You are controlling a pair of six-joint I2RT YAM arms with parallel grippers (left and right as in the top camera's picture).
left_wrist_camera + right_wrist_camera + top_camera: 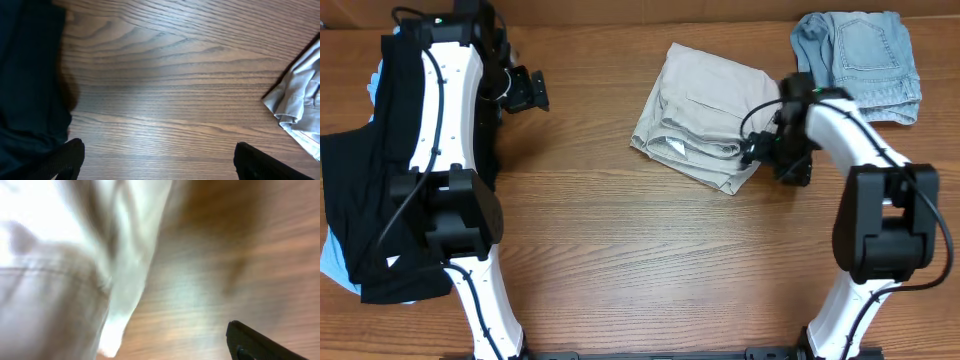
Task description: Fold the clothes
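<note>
The pale beige khaki shorts [705, 115] lie folded in a bundle at the middle back of the table. My right gripper [760, 150] is at their right edge. In the blurred right wrist view the beige fabric [65, 280] fills the left side. One black finger shows at the lower right and the other is hidden by the cloth, so the jaws [165, 340] look open. My left gripper [528, 90] is open and empty over bare wood [160, 157]. A corner of the beige shorts [300, 105] shows at its right. Faded denim shorts [860, 60] lie at the back right.
A pile of black garments [360, 180] lies along the left edge, also in the left wrist view [30, 75], with a light blue cloth [338, 262] under it. The left arm [450, 110] reaches over this pile. The table is brown wood [640, 250].
</note>
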